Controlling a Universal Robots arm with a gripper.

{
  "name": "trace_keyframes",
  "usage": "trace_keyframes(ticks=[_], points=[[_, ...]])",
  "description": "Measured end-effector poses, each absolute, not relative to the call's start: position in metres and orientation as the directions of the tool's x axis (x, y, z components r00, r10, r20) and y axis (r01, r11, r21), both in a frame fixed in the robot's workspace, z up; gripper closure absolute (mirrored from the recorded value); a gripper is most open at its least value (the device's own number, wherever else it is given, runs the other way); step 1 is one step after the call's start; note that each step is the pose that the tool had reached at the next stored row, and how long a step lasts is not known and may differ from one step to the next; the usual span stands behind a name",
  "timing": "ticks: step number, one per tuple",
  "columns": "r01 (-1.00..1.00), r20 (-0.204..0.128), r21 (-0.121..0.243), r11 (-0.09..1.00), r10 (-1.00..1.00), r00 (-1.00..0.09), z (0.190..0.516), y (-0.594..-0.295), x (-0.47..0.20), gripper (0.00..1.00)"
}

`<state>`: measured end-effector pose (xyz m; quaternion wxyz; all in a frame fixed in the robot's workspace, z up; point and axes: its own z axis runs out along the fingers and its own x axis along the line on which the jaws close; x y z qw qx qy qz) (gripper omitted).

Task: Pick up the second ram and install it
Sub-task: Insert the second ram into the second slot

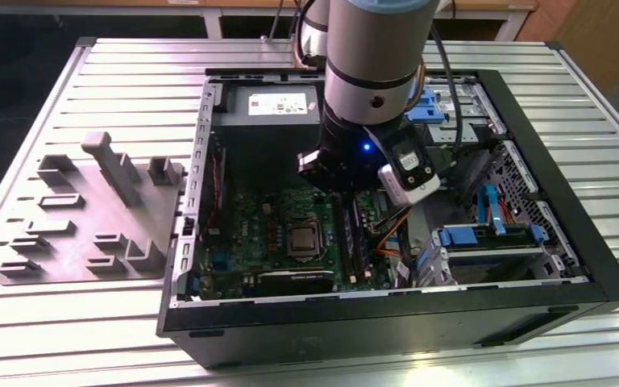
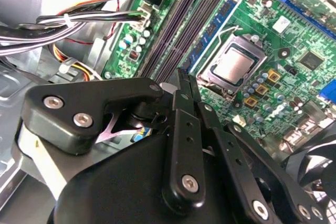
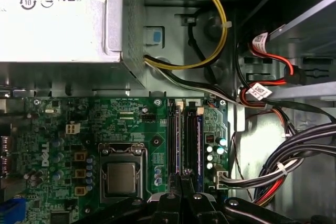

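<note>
My gripper [image 2: 190, 100] hangs inside the open computer case [image 1: 567, 278], low over the motherboard [image 1: 251, 230]. Its fingers [image 2: 181, 129] are shut on a thin dark strip seen edge-on, the second ram, which sticks out a little past the fingertips. In the first wrist view the gripper [image 3: 181, 190] and the ram's edge line up with the long black memory slots [image 3: 176, 135] beside the processor socket [image 3: 122, 177]. In the exterior view the arm's wrist [image 1: 369, 105] hides the fingers.
On the slatted table, at the exterior view's left, lies a grey moulded holder tray [image 1: 89, 218] with upright tabs. A metal power supply [image 3: 63, 19], bundled cables [image 3: 294, 156] and blue drive brackets [image 1: 482, 235] crowd the case around the slots.
</note>
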<state>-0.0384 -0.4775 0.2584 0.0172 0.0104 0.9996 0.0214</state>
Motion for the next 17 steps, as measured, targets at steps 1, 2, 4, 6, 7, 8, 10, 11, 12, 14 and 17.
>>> trace_keyframes(ticks=[1, 2, 4, 6, 7, 8, 10, 11, 12, 14, 17], points=[[0.017, -0.034, 0.043, 0.999, 0.019, -0.999, 0.258, -0.477, -0.038, 0.89], [0.013, -0.034, 0.043, 0.999, 0.014, -0.999, 0.257, -0.477, -0.038, 0.89], [0.007, -0.034, 0.043, 0.999, 0.008, -0.999, 0.257, -0.478, -0.037, 0.89], [0.006, -0.034, 0.043, 0.999, 0.008, -0.999, 0.255, -0.478, -0.037, 0.89], [0.006, -0.034, 0.043, 0.999, 0.008, -0.999, 0.254, -0.478, -0.037, 0.89], [0.006, -0.034, 0.043, 0.999, 0.008, -0.999, 0.252, -0.478, -0.037, 0.89], [0.006, -0.034, 0.043, 0.999, 0.008, -0.999, 0.250, -0.478, -0.037, 0.89], [0.006, -0.034, 0.043, 0.999, 0.008, -0.999, 0.249, -0.478, -0.037, 0.89], [0.006, -0.034, 0.043, 0.999, 0.008, -0.999, 0.248, -0.478, -0.037, 0.89], [0.006, -0.034, 0.044, 0.999, 0.008, -0.999, 0.246, -0.478, -0.037, 0.89], [0.006, -0.034, 0.044, 0.999, 0.008, -0.999, 0.244, -0.478, -0.037, 0.89]])
